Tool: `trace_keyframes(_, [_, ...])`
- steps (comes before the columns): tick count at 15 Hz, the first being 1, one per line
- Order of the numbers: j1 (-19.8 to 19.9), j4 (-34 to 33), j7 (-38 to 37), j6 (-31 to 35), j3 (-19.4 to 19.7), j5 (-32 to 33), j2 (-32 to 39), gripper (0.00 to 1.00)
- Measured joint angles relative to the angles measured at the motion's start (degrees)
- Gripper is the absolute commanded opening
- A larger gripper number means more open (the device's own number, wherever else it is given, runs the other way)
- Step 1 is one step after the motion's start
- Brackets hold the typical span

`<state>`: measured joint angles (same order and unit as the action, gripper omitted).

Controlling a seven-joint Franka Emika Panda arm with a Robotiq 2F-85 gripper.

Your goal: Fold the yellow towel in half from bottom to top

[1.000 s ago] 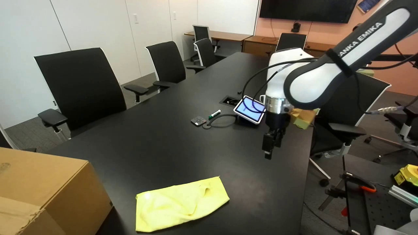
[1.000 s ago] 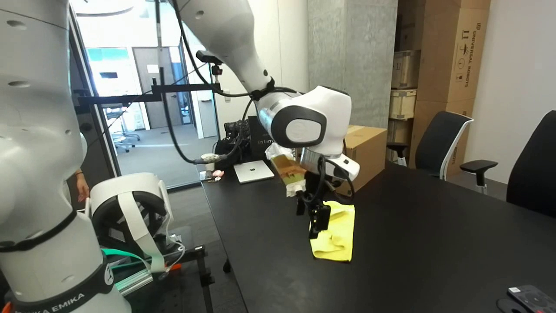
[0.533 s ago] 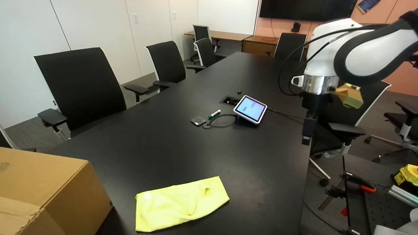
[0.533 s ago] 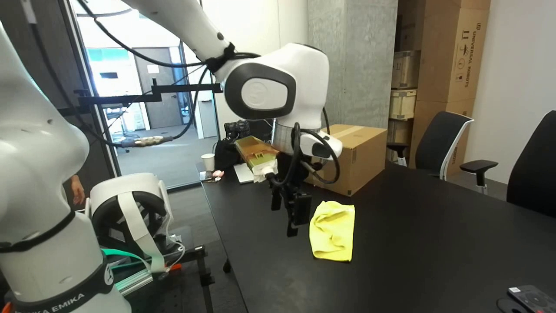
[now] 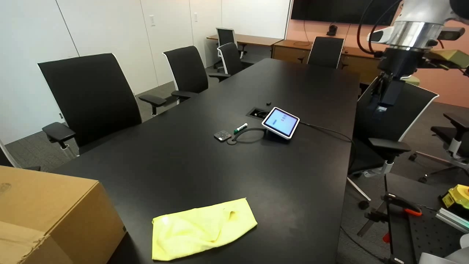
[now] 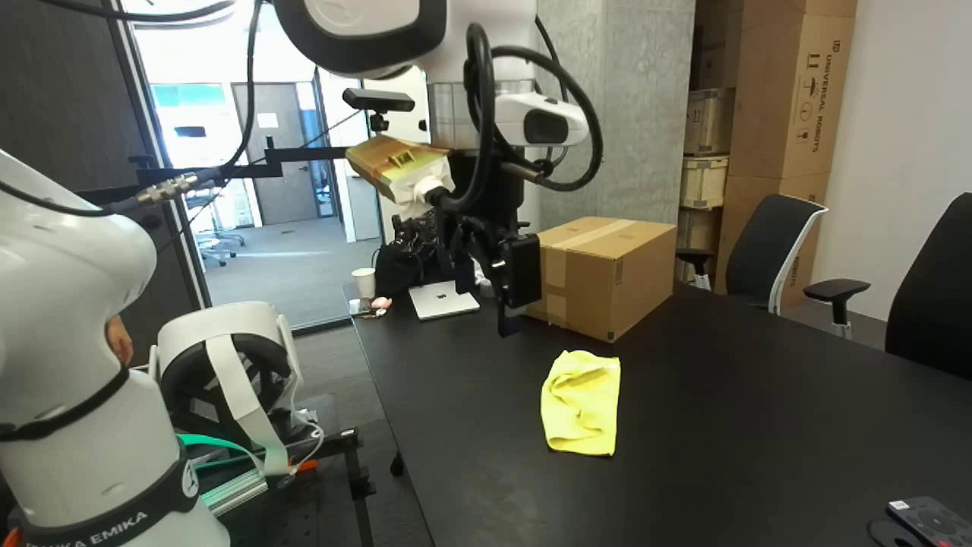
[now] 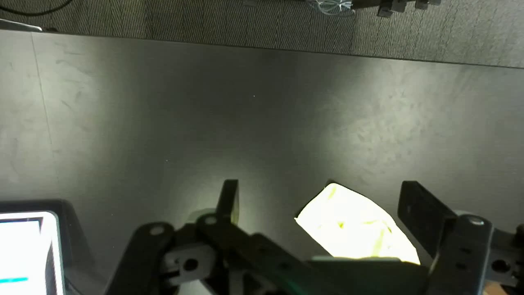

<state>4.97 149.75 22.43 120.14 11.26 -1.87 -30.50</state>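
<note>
Table [image 5: 183, 172], long and black, with a yellow towel [image 5: 205, 229] lying on its near end.
Up close in an exterior view, a big brown box [image 5: 55, 212] sits on the left, near the towel. The towel makes a long, soft shape with wrinkles and a small curl close to one end. Around it, the table is smooth, with pale shiny spots. The gripper [image 7: 322, 196] hangs up high, well apart from the towel, with its fingers [image 7: 421, 215] spread wide. Farther on sit a dark square thing [image 5: 222, 136], a marker [image 5: 240, 128], and a tablet [image 5: 281, 123] tipped back, its front all lit up. Black chairs [image 5: 89, 101] stand along the long sides. Way at the back, a dark screen [image 5: 329, 10] hangs on a pink wall [image 5: 452, 91].
</note>
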Motion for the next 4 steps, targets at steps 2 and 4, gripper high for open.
trace_keyframes(2, [0.0,0.1,0.4,-0.4,0.3,0.0,-1.0,1.0])
trace_keyframes(4, [0.0,0.3,0.5,-0.4,0.2,0.0,-0.8,1.0])
